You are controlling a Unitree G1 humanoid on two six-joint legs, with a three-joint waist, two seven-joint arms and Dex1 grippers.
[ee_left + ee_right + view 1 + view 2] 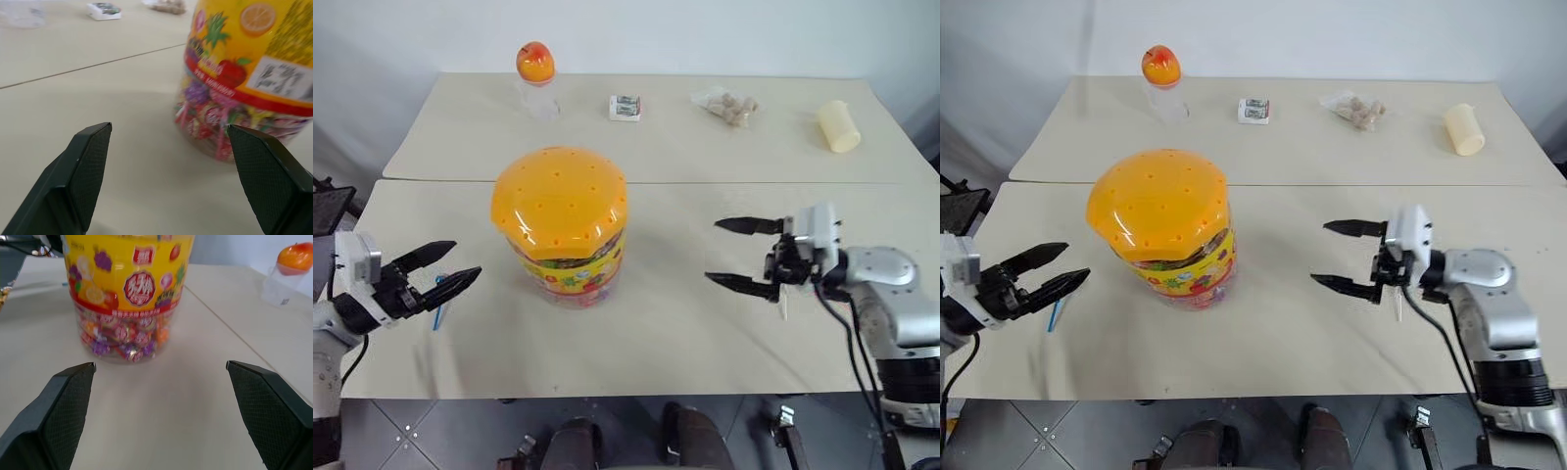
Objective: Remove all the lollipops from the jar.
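Jar upright mid-table, orange lid on, wrapped lollipops heaped inside at the bottom. Left gripper and right gripper flanking it, each apart from it, fingers spread wide, empty. Blue stick lying under left fingers.

Jar upright and lidded on the tabletop, lollipops inside and beside it

The jar is a large clear plastic tub standing upright on the tabletop, near its front half and left of centre. Its wide orange domed lid, dotted with small holes, sits closed on top. A yellow label with fruit pictures and a red band wraps the upper wall. Through the clear lower wall, wrapped lollipops in red, purple and orange lie heaped on the jar's bottom. Left of the jar, well apart from it, a blue lollipop lies flat on the tabletop; a white stick lies well to the jar's right.
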